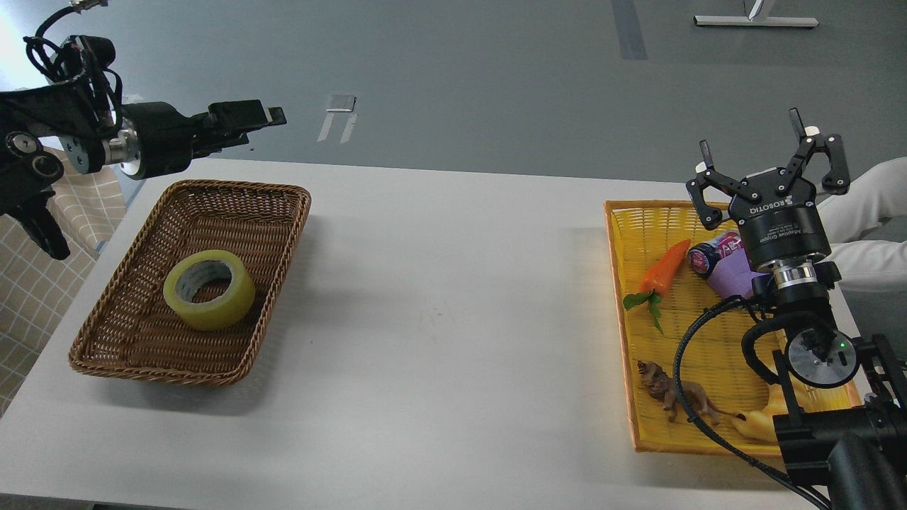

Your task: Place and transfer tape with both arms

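Two grippers empty: right gripper (770, 152) spread wide, left gripper (273, 115) unclear; tape (209, 289) mid brown basket (134, 354).

A single head view looked forward and down from above the near edge of the white table (439, 297); it stood well back, taking in the full width; the left gripper (273, 117) hung at upper left, the right gripper (769, 159) at right; grey floor (496, 78) lay beyond both claws.
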Robot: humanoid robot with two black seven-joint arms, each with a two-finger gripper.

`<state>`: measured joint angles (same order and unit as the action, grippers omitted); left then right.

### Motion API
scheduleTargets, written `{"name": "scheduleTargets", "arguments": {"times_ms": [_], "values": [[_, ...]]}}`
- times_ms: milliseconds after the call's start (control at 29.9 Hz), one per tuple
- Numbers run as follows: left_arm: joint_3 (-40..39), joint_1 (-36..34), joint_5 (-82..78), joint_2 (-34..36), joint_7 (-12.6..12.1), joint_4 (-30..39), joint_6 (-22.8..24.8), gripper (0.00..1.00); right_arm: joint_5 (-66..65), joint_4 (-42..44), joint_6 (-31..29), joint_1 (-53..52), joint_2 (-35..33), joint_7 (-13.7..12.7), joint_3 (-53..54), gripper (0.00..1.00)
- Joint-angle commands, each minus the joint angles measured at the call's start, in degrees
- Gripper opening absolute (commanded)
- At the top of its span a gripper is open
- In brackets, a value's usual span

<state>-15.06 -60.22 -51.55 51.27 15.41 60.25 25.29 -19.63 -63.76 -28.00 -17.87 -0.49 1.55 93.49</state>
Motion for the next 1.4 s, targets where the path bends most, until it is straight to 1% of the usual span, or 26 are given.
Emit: {"name": "scheduleTargets", "arguments": {"times_ms": [0, 100, 267, 468, 568, 668, 769, 1070, 1370], "values": [[-0.7, -0.1, 14.2, -1.9, 0.3, 0.0, 0.0, 0.98, 0.0, -0.5, 0.0, -0.6, 0.0, 0.0, 0.0, 0.99], [-5.0, 0.2, 24.7, -4.4, 0.2, -0.6, -0.1, 0.98, -0.1, -0.5, 0.0, -2.0, -0.4, -0.1, -0.3, 0.99], [-11.4, 1.1, 29.8, -8.5, 0.3, -0.7, 0.2, 0.98, -0.1, -0.1, 0.0, -4.8, -1.0, -0.7, -0.9, 0.99], [-19.1, 4.8, 35.3, -14.3, 0.4, -0.1, 0.3, 0.98, -0.1, 0.0, 0.0, -7.5, -2.6, -0.9, -0.9, 0.99], [-22.7, 7.1, 36.3, -17.6, 0.3, 0.0, 0.4, 0.98, -0.1, 0.3, 0.0, -9.2, -4.1, -2.1, -1.2, 0.98], [-25.8, 9.9, 36.3, -21.4, 0.2, 0.3, 1.0, 0.98, -0.1, 0.7, 0.0, -11.2, -5.3, -4.3, -4.0, 0.98], [-26.8, 12.3, 36.3, -24.3, 0.2, 0.5, 2.7, 0.98, -0.1, 2.1, 0.0, -12.3, -6.6, -4.8, -5.9, 0.97], [-30.8, 17.3, 36.3, -29.4, 0.2, 0.9, 2.7, 0.98, -0.1, 8.1, 0.0, -15.4, -7.2, -4.7, -6.2, 0.98], [-31.9, 17.9, 36.4, -33.0, 0.2, 0.7, 2.7, 0.98, 0.0, 8.1, 0.0, -14.7, -5.9, -4.7, -6.5, 0.99]]}}
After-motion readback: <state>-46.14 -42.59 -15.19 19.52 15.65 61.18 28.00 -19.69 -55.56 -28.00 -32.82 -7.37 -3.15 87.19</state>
